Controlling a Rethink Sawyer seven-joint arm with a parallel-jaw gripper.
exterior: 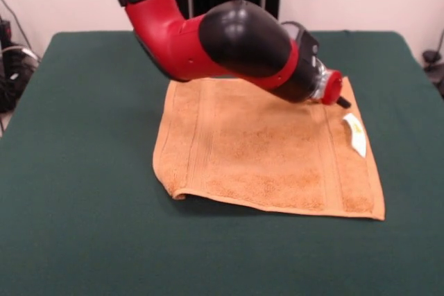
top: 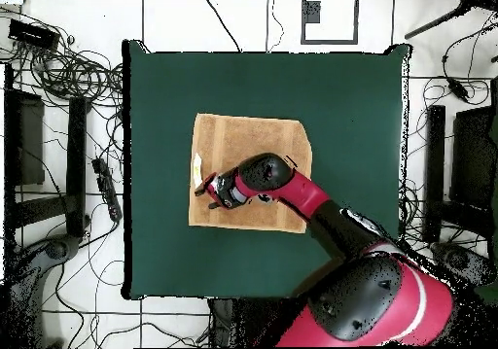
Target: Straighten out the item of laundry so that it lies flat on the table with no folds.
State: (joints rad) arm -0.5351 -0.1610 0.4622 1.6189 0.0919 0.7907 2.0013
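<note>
The orange-tan towel (exterior: 263, 154) lies spread out near the middle of the green table (exterior: 69, 171). It has stripe bands near its left and right edges. Its front left corner (exterior: 173, 192) curls up in a small fold, and its white tag (exterior: 355, 134) lies on the right edge. My gripper (exterior: 343, 102) is low over the towel's far right part, just above the tag. In the overhead view the gripper (top: 202, 190) is at the towel's (top: 248, 136) left edge, below the tag (top: 197, 166). The arm covers part of the towel.
The red and black arm (exterior: 229, 43) reaches in from the top left of the front view across the towel's far edge. Green table (top: 360, 122) surrounds the towel on all sides. Cables and stands (top: 68, 73) lie on the floor round the table.
</note>
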